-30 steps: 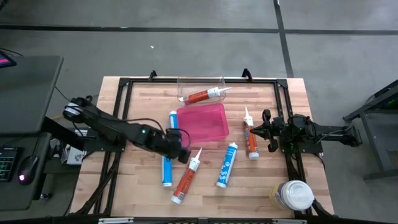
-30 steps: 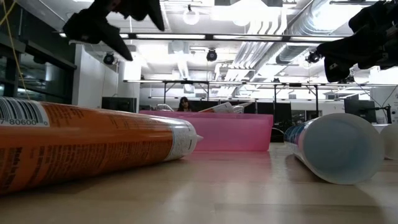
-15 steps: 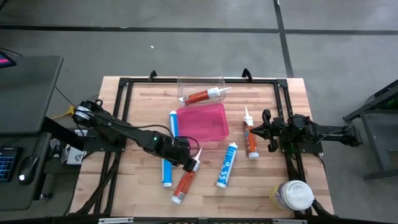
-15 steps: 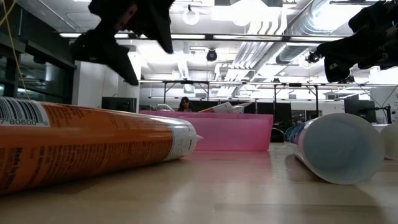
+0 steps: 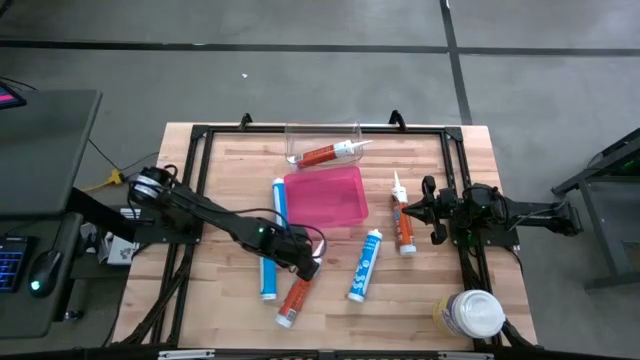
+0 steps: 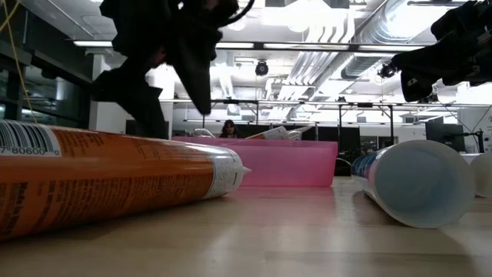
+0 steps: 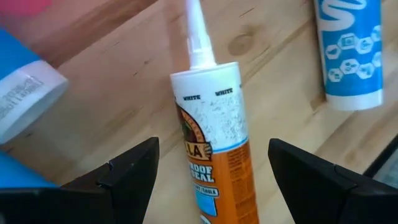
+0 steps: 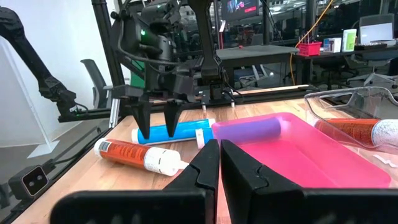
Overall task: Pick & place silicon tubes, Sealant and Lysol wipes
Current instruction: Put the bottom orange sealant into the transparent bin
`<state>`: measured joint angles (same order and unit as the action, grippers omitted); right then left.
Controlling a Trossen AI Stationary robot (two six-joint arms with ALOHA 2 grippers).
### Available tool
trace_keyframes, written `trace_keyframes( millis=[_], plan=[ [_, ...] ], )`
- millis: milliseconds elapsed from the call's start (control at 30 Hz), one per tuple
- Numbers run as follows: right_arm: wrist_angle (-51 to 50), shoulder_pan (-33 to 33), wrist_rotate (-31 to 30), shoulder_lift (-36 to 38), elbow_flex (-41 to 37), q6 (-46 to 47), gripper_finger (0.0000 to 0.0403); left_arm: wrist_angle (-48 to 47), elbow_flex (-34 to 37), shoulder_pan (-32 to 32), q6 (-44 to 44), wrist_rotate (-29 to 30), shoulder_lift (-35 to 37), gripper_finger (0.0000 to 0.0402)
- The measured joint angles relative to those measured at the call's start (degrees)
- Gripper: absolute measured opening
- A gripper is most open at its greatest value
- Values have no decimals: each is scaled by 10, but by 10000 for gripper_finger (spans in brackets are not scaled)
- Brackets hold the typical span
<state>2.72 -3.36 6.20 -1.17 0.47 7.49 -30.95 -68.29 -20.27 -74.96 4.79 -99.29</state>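
An orange-and-white caulk tube point(image 5: 293, 298) lies on the table near its front middle, nozzle toward the pink tray point(image 5: 325, 197). My left gripper point(image 5: 305, 265) is open and low over the tube's white nozzle end point(image 7: 211, 93). Its fingers stand on either side of the tube without touching it. My right gripper point(image 5: 410, 209) is shut and empty at the right, beside another orange tube point(image 5: 403, 230). The Lysol wipes canister point(image 5: 470, 313) stands upright at the near right corner.
Three blue tubes lie flat, two point(image 5: 268, 275) just left of my left gripper and one point(image 5: 365, 265) to its right. A clear tray point(image 5: 300, 135) at the far edge holds another orange tube point(image 5: 325, 154). A black frame point(image 5: 200, 180) runs along the table's edges.
My left gripper has gone toward the table's near right and down, from beside the blue tube to low over the orange-and-white tube's nozzle end. It has stayed open. The tubes have not moved.
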Motion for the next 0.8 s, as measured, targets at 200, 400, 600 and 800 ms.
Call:
trace_keyframes(
  millis=[200, 400, 600, 800],
  plan=[
    [0, 0, 0, 0, 0, 0, 12, 10, -7, 0, -18, -17, -12, 295],
    [0, 0, 0, 0, 0, 0, 12, -44, -63, 0, -17, -15, -46, 295],
    [0, 0, 0, 0, 0, 0, 12, -112, -122, 0, -14, -15, -85, 295],
    [-1, 0, 0, 0, 0, 0, 12, -144, -144, 0, -18, -28, -97, 295]
  ],
)
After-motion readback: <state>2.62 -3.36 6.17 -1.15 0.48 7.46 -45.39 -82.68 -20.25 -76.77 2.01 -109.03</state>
